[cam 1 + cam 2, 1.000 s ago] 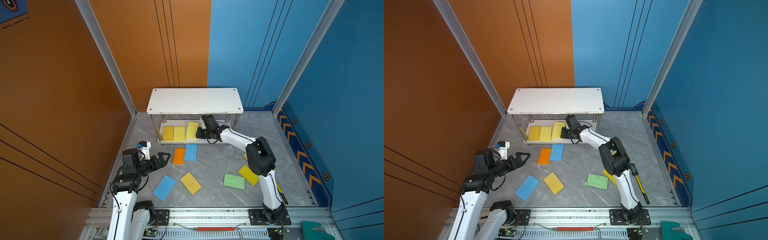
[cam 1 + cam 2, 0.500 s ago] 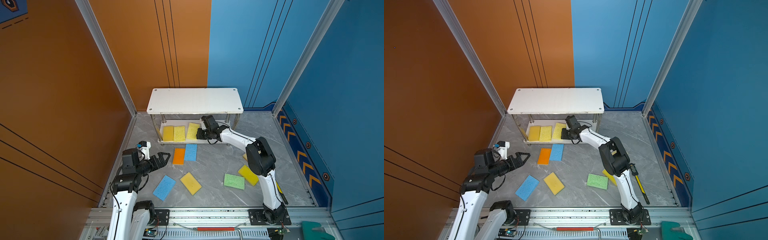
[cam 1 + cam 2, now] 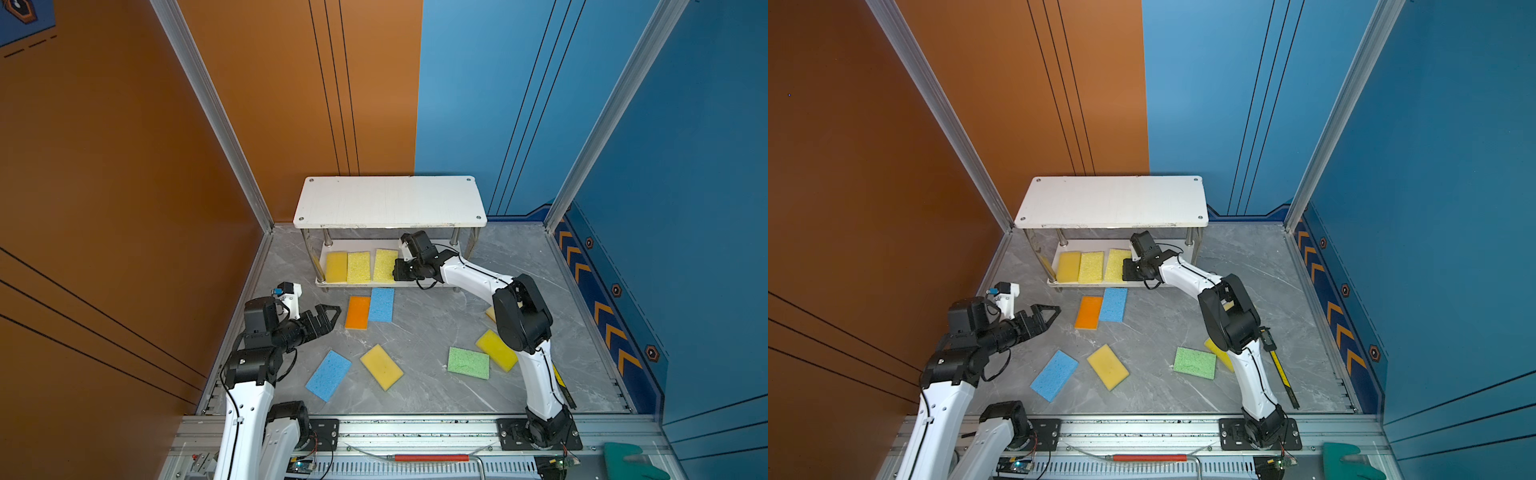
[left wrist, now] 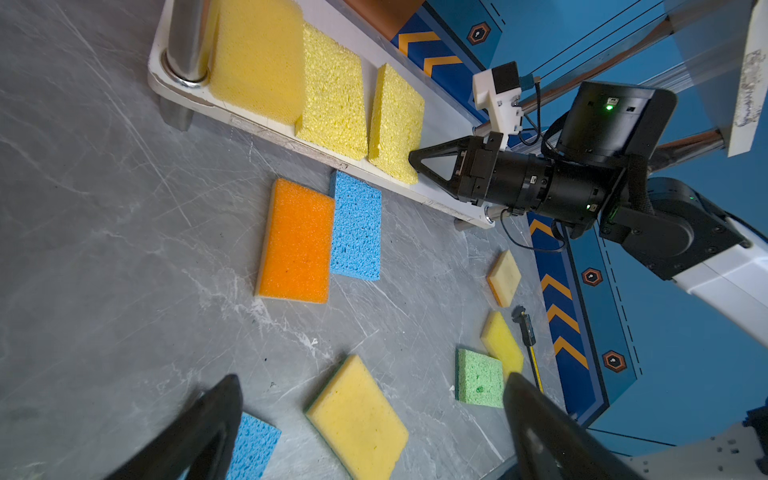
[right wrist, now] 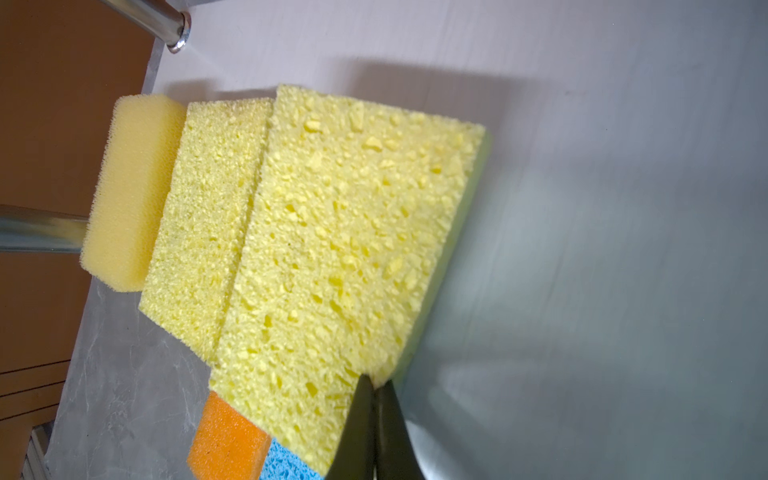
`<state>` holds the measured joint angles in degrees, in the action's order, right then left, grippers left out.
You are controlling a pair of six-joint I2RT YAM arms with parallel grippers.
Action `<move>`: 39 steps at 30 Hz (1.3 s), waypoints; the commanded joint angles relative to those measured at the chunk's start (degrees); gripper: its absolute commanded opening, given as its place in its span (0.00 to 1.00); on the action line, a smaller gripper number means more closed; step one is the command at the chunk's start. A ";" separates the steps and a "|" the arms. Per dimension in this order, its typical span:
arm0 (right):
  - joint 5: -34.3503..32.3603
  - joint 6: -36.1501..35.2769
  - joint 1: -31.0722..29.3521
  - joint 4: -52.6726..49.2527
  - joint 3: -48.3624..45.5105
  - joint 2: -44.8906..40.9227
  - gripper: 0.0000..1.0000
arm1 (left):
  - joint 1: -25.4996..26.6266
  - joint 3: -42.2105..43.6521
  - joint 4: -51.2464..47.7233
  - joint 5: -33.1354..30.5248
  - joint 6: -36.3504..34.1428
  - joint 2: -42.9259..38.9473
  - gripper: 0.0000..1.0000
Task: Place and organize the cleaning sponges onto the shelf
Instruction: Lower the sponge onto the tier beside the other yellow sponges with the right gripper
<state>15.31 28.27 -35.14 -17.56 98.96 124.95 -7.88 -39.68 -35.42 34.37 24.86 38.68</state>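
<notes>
The shelf [image 3: 390, 201] stands at the back, and three yellow sponges [image 3: 358, 266] lie side by side on its lower board. My right gripper [image 3: 397, 270] reaches under the top board, shut, its tips [image 5: 374, 382] touching the near corner of the rightmost yellow sponge [image 5: 345, 232]. On the floor lie an orange sponge [image 3: 357, 311], two blue sponges [image 3: 381, 304] [image 3: 329, 375], a yellow one [image 3: 381, 366], a green one [image 3: 468, 363], another yellow [image 3: 496, 350] and a pale tan one [image 4: 503, 277]. My left gripper [image 3: 332, 313] hovers open and empty left of the orange sponge.
A yellow and black measuring tool [image 3: 1281, 370] lies on the floor by the right arm's base. Orange and blue walls close in the left, back and right. A red-handled tool [image 3: 428, 458] and a green glove [image 3: 631, 461] sit on the front rail.
</notes>
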 commanded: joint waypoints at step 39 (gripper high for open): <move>4.94 7.36 1.40 7.07 7.37 5.83 0.49 | -0.66 0.73 0.61 1.15 -0.87 -0.24 0.98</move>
<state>18.52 34.57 -33.41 -11.57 104.44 129.80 -7.94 -39.64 -35.42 34.54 24.86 38.70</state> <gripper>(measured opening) 0.491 0.981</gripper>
